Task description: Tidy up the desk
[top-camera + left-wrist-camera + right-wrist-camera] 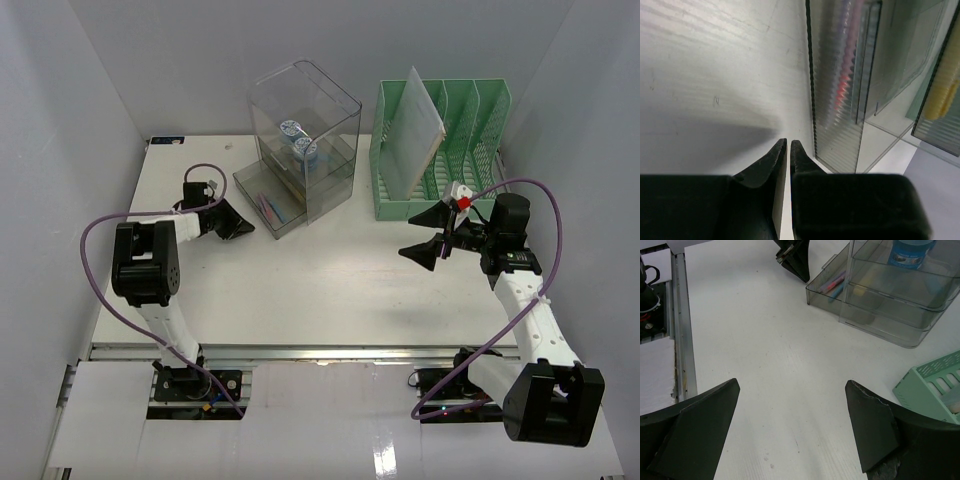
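The desk (330, 280) is a white tabletop with an aluminium rail (300, 352) along its front. My left gripper (243, 227) is shut and empty, low over the desk just left of the clear organizer's front tray (268, 210), which holds pink and blue pens. In the left wrist view its fingertips (788, 146) meet beside the ribbed tray wall (840, 100). My right gripper (418, 236) is wide open and empty, above the desk in front of the green file holder (440, 150). The right wrist view shows bare desk (790, 355) between its fingers (715, 410).
The clear acrylic organizer (303, 140) stands at the back centre with two blue-capped bottles (300, 140) on its shelf. The green file holder holds a leaning white folder (410, 130). Grey walls close the left, back and right sides. Purple cables (95, 260) loop beside both arms.
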Controlling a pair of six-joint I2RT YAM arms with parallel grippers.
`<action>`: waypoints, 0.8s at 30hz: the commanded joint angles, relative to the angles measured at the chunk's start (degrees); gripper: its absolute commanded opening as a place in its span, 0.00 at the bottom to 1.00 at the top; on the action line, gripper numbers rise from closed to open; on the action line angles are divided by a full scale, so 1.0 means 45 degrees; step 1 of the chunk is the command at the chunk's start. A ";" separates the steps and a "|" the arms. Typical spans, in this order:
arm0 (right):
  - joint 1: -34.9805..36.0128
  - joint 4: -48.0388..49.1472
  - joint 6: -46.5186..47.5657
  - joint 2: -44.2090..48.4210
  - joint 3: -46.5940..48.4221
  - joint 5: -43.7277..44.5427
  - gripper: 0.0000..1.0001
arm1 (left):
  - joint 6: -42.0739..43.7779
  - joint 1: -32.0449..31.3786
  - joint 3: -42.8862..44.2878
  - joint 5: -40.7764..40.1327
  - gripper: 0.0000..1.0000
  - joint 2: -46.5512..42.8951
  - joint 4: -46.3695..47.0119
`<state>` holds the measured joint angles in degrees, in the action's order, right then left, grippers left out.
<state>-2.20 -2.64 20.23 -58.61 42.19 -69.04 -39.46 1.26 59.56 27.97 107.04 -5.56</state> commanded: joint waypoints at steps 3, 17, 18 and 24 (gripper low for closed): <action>-0.0059 -0.0062 0.0271 -0.0093 0.0135 -0.0068 0.93 | -0.0448 -0.0602 0.1525 0.0350 0.19 0.1146 0.0711; -0.0078 -0.0115 0.0349 -0.0140 0.0174 0.0010 0.93 | -0.1915 -0.1550 0.5517 0.0582 0.27 0.3823 0.0743; -0.0078 -0.0098 0.0349 -0.0140 0.0174 0.0011 0.93 | -0.1926 -0.1550 0.5715 0.0582 0.27 0.3937 0.0696; -0.0098 -0.0098 0.0349 -0.0170 0.0174 0.0079 0.93 | -0.2378 -0.1561 0.7142 0.0584 0.29 0.4811 0.0455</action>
<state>-2.24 -3.14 21.26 -59.27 42.19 -68.70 -48.15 -5.80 87.81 29.89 127.70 -3.68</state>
